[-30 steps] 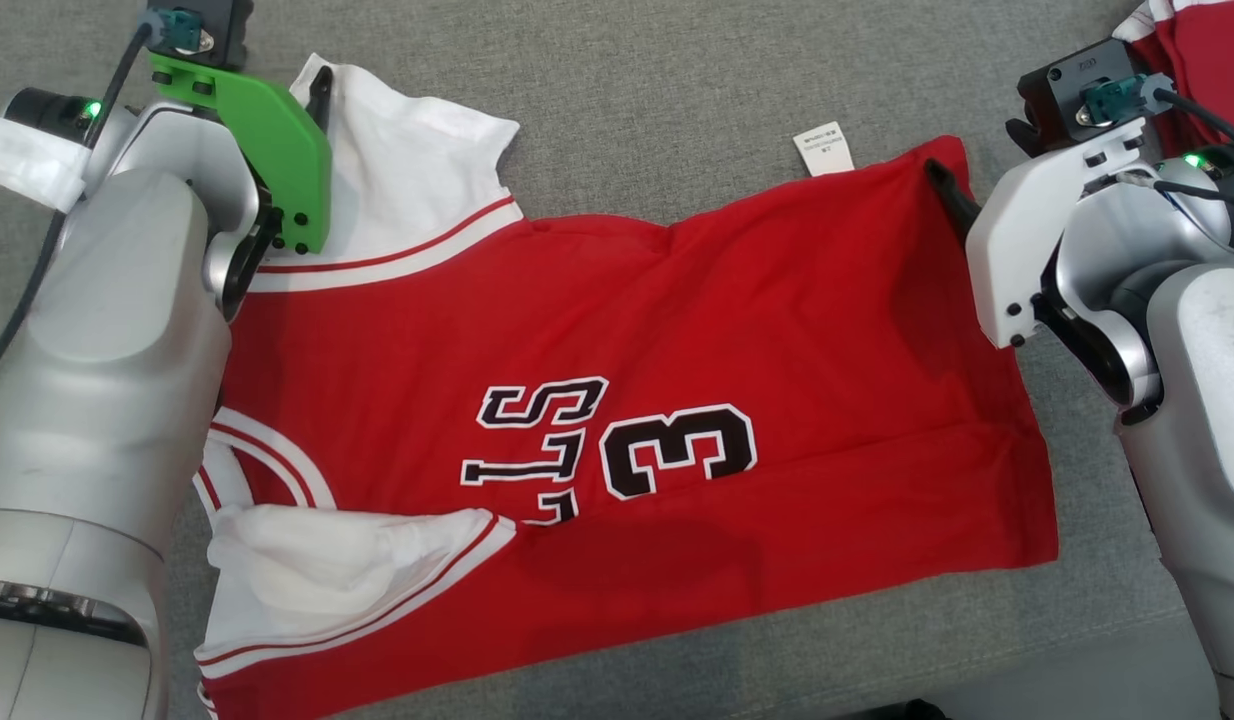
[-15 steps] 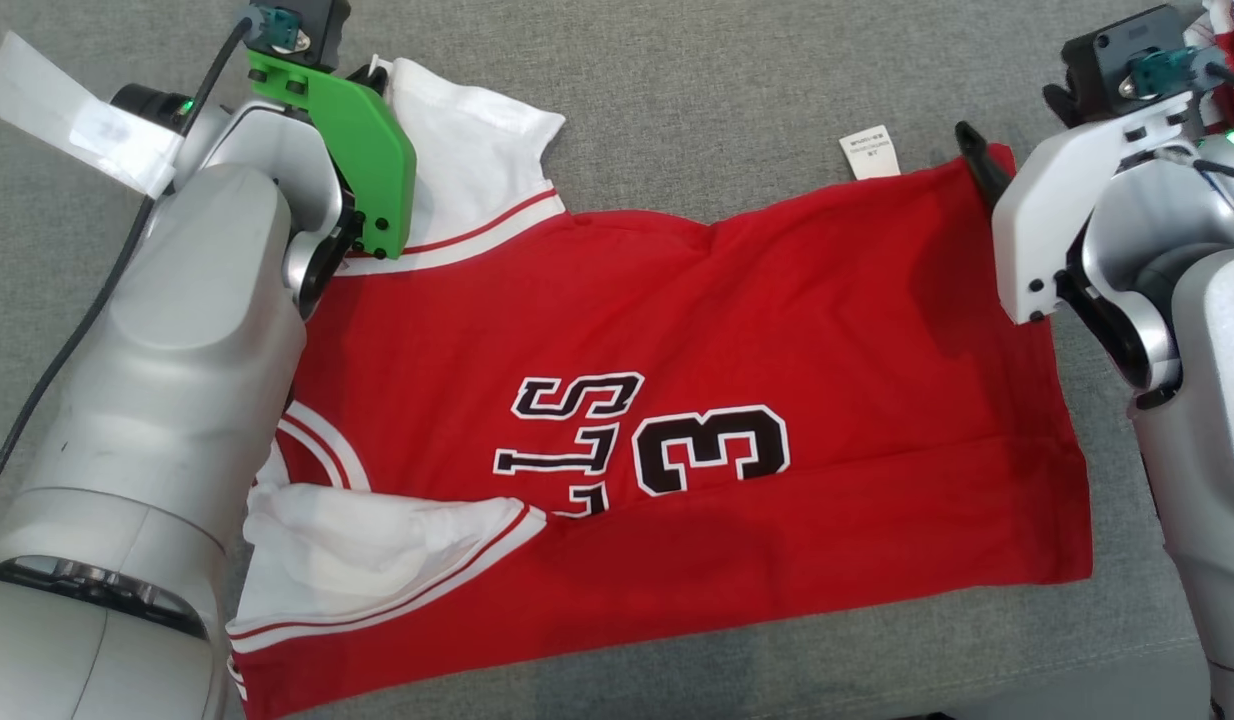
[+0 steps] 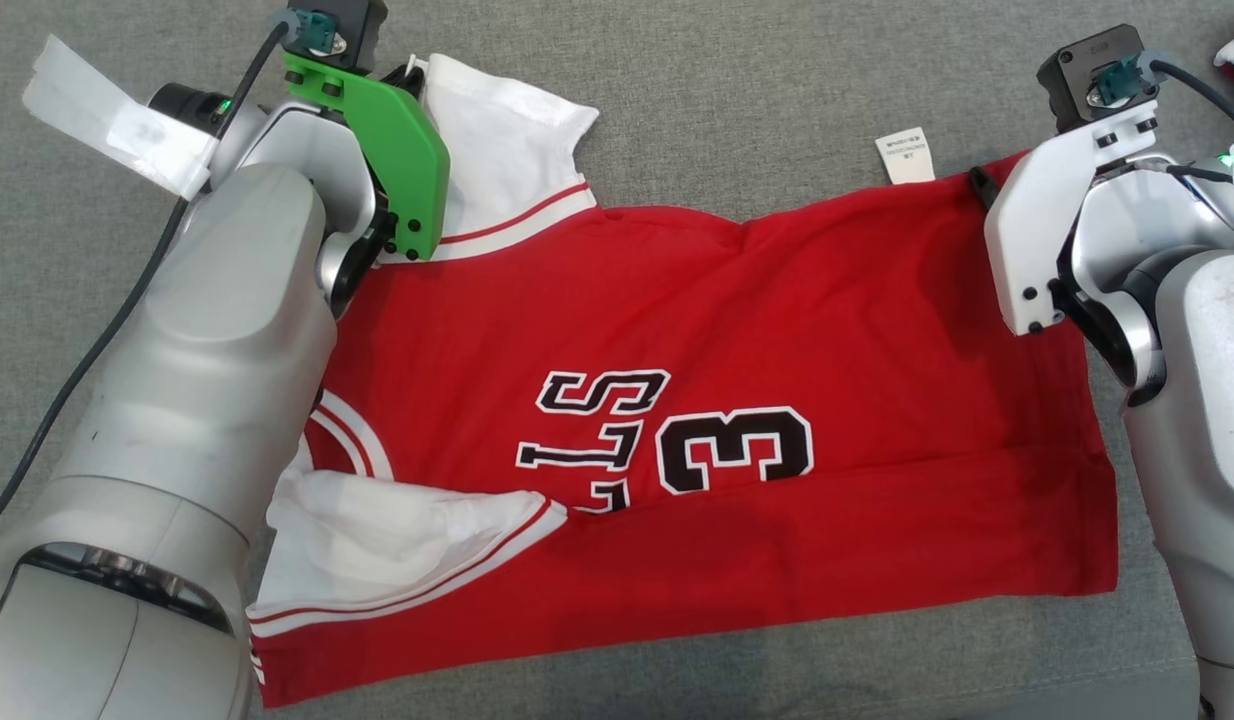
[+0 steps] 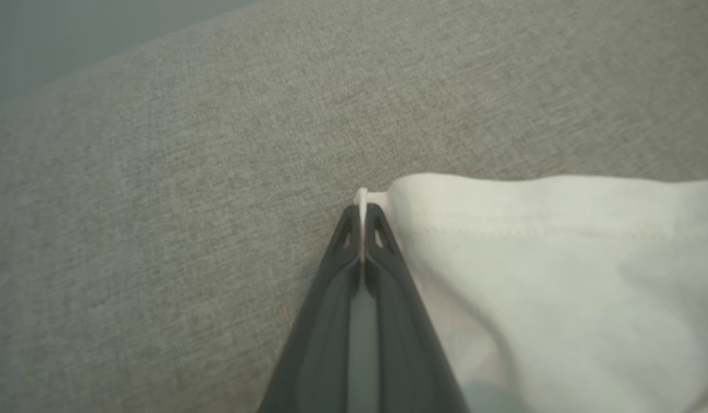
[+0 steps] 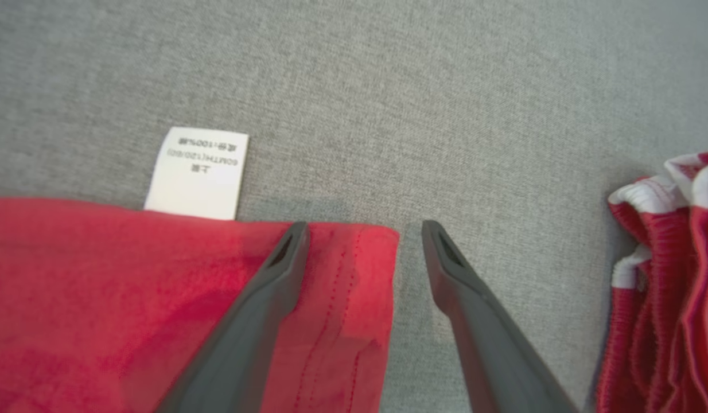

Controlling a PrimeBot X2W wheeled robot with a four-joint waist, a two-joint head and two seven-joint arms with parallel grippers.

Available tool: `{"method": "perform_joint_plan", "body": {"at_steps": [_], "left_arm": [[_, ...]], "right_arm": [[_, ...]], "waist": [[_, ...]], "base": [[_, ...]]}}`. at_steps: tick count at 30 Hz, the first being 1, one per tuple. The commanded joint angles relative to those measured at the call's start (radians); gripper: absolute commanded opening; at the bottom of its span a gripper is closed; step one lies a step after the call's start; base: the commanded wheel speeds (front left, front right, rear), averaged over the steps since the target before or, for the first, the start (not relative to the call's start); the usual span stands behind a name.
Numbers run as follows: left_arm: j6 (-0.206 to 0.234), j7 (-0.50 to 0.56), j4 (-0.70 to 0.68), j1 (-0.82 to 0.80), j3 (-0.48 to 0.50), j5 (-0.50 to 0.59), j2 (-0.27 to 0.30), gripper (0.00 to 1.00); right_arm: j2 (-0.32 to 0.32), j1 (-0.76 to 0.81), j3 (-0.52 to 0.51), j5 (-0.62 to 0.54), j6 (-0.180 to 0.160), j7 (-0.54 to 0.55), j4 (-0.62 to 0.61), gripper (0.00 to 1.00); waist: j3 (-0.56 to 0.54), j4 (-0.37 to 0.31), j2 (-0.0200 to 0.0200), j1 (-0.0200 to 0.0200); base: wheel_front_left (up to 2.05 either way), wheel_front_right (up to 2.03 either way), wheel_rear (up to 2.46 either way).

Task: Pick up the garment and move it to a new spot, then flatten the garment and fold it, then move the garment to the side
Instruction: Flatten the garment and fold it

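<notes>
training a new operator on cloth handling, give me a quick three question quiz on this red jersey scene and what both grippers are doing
1. True or false: the left gripper is open above the red jersey with white sleeves.
2. The right gripper is: A) shut on the hem; B) open, one finger over the jersey's red corner, the other over the grey woven surface; C) shut on a sleeve.
3. Fill in: a small white printed ____ sticks out from the jersey's edge beside the right gripper.
Key: 1 false, it is shut on a white sleeve edge. 2 B. 3 label.
</notes>
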Motion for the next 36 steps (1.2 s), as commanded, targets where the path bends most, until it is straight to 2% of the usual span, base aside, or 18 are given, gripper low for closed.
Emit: {"method": "perform_joint_plan", "body": {"at_steps": [1, 5, 6, 7, 8, 11, 19, 20, 21, 24, 25, 27, 28, 29, 33, 36], "left_arm": [[-0.003, 0.018, 0.038, 0.045, -0.018, -0.01, -0.002, 0.0], [-0.003, 0.012, 0.046, 0.042, -0.036, -0.023, -0.004, 0.0], [-0.003, 0.011, 0.048, 0.04, -0.04, -0.025, -0.005, 0.0], [-0.003, 0.011, 0.048, 0.039, -0.044, -0.029, -0.006, 0.0], [-0.003, 0.01, 0.05, 0.036, -0.048, -0.031, -0.008, 0.0], [-0.003, 0.007, 0.053, 0.031, -0.061, -0.042, -0.011, 0.0], [-0.004, -0.001, 0.06, 0.013, -0.088, -0.069, -0.002, 0.0], [-0.004, -0.002, 0.06, 0.01, -0.092, -0.07, -0.001, 0.0], [-0.004, -0.004, 0.062, 0.009, -0.095, -0.073, -0.001, 0.0], [-0.004, -0.007, 0.066, 0.006, -0.106, -0.079, 0.0, 0.0], [-0.003, -0.008, 0.068, 0.006, -0.108, -0.082, 0.001, 0.0], [-0.003, -0.003, 0.075, 0.005, -0.112, -0.086, 0.001, 0.0], [-0.003, -0.002, 0.079, 0.006, -0.114, -0.09, 0.0, 0.0], [-0.003, -0.003, 0.082, 0.008, -0.115, -0.093, -0.001, 0.0], [0.001, -0.057, 0.08, 0.004, -0.095, -0.114, -0.006, 0.0], [0.024, -0.129, 0.072, -0.012, -0.068, -0.132, -0.009, 0.0]], "right_arm": [[0.001, 0.0, -0.005, -0.002, -0.001, 0.011, -0.005, 1.0], [-0.003, 0.019, -0.015, 0.012, -0.001, 0.046, -0.013, 1.0], [-0.005, 0.022, -0.017, 0.013, -0.001, 0.055, -0.014, 0.96], [-0.005, 0.026, -0.02, 0.015, -0.001, 0.061, -0.017, 0.85], [-0.006, 0.028, -0.024, 0.016, -0.001, 0.067, -0.022, 0.85], [-0.01, 0.039, -0.041, 0.015, -0.001, 0.068, -0.031, 0.99], [0.009, 0.027, -0.049, 0.037, -0.001, 0.051, 0.005, 1.0], [0.016, 0.026, -0.051, 0.044, -0.001, 0.052, 0.014, 0.96], [0.023, 0.026, -0.051, 0.05, -0.001, 0.057, 0.022, 0.84], [0.03, 0.023, -0.053, 0.063, 0.0, 0.063, 0.041, 0.62], [0.028, 0.023, -0.055, 0.063, -0.001, 0.065, 0.047, 0.51], [0.022, 0.026, -0.056, 0.062, -0.001, 0.074, 0.057, 0.38], [0.021, 0.027, -0.056, 0.063, -0.001, 0.074, 0.058, 0.22], [0.018, 0.029, -0.056, 0.065, -0.001, 0.068, 0.058, 0.0], [0.006, 0.042, -0.06, 0.07, -0.002, 0.038, 0.052, 0.0], [0.006, 0.053, -0.073, 0.076, -0.002, 0.007, 0.049, 0.0]], "waist": [[0.001, 0.001, 0.0, 0.0], [0.001, -0.001, 0.0, 0.0], [0.002, -0.001, 0.0, 0.0], [0.003, -0.001, 0.0, 0.0], [0.005, -0.001, 0.0, 0.0], [0.008, -0.002, 0.0, 0.0], [0.021, -0.003, 0.0, 0.0], [0.024, -0.002, 0.0, 0.0], [0.026, 0.0, 0.0, 0.0], [0.029, 0.003, 0.0, 0.0], [0.03, 0.004, 0.0, 0.0], [0.029, 0.005, 0.0, 0.0], [0.027, 0.006, 0.0, 0.0], [0.024, 0.008, 0.0, 0.0], [0.005, 0.015, 0.0, 0.0], [-0.01, 0.021, 0.0, 0.0]], "base": [[0.0, 0.0, 0.0], [0.0, 0.0, 0.0], [0.0, 0.0, 0.0], [0.0, 0.0, 0.0], [0.0, 0.0, 0.0], [0.0, 0.0, 0.0], [0.0, 0.0, 0.0], [0.0, 0.0, 0.0], [0.0, 0.0, 0.0], [0.0, 0.0, 0.0], [0.0, 0.0, 0.0], [0.0, 0.0, 0.0], [0.0, 0.0, 0.0], [0.0, 0.0, 0.0], [0.0, 0.0, 0.0], [0.0, 0.0, 0.0]]}}
